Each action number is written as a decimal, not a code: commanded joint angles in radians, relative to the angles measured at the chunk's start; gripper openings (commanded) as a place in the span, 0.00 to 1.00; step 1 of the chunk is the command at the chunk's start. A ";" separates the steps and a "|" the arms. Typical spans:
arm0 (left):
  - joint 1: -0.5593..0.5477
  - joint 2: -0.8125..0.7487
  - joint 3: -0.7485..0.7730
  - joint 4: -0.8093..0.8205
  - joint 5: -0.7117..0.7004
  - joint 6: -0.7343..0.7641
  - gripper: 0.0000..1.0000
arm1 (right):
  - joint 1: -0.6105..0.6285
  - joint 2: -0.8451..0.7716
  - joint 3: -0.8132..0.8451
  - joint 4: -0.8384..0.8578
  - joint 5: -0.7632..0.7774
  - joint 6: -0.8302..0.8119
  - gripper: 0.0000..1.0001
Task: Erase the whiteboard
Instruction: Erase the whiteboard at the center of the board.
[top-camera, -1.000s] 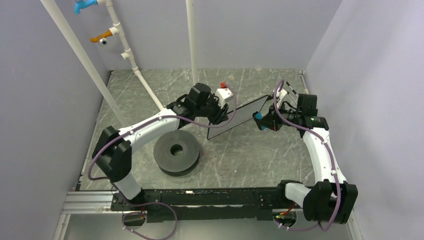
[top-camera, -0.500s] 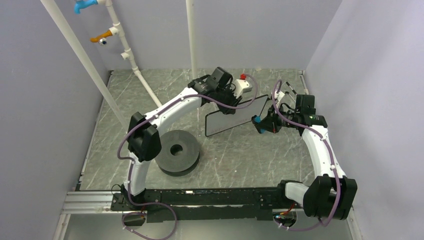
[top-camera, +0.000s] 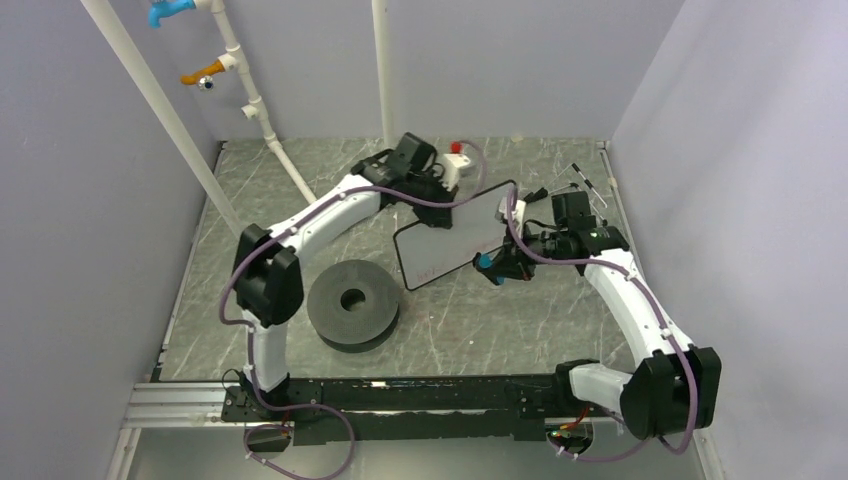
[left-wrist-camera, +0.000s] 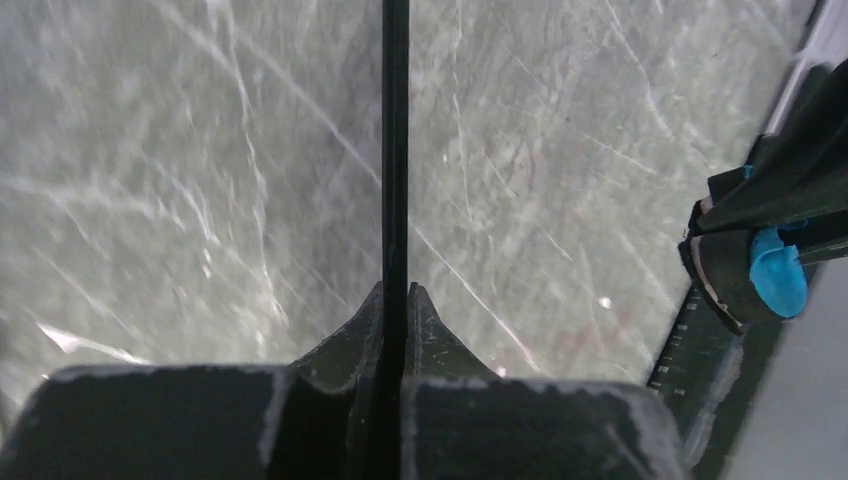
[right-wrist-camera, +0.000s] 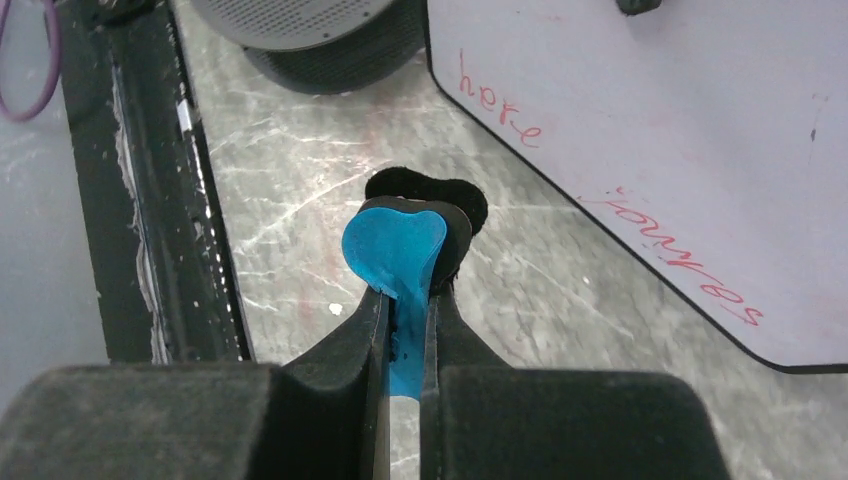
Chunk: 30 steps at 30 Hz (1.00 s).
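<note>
The whiteboard (top-camera: 450, 243) is held tilted above the table, with red handwriting on its face (right-wrist-camera: 650, 130). My left gripper (top-camera: 441, 200) is shut on its top edge. In the left wrist view the board shows only as a thin black edge (left-wrist-camera: 396, 150) running out from between the closed jaws of that gripper (left-wrist-camera: 396, 292). My right gripper (top-camera: 497, 262) is shut on a small blue-and-black eraser (right-wrist-camera: 398, 245), (top-camera: 485, 264). The eraser hangs just off the board's lower right corner, apart from the face.
A black disc (top-camera: 352, 300) lies on the marble table left of the board. White pipes (top-camera: 270, 135) stand at the back left. Two markers (top-camera: 588, 180) lie at the back right. The black base rail (top-camera: 400, 395) runs along the near edge.
My left gripper has shut on the board's top edge, and the board has swung left with its face turned up. The right gripper carried the eraser left, nearer the board.
</note>
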 joint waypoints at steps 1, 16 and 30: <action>0.098 -0.186 -0.145 0.190 0.199 -0.223 0.00 | 0.087 -0.057 -0.020 0.074 0.007 -0.114 0.00; 0.206 -0.190 -0.423 0.550 0.448 -0.586 0.00 | 0.406 0.086 -0.227 0.766 0.520 -0.001 0.00; 0.213 -0.063 -0.500 0.716 0.446 -0.688 0.00 | 0.599 0.112 -0.370 0.635 0.553 -0.323 0.00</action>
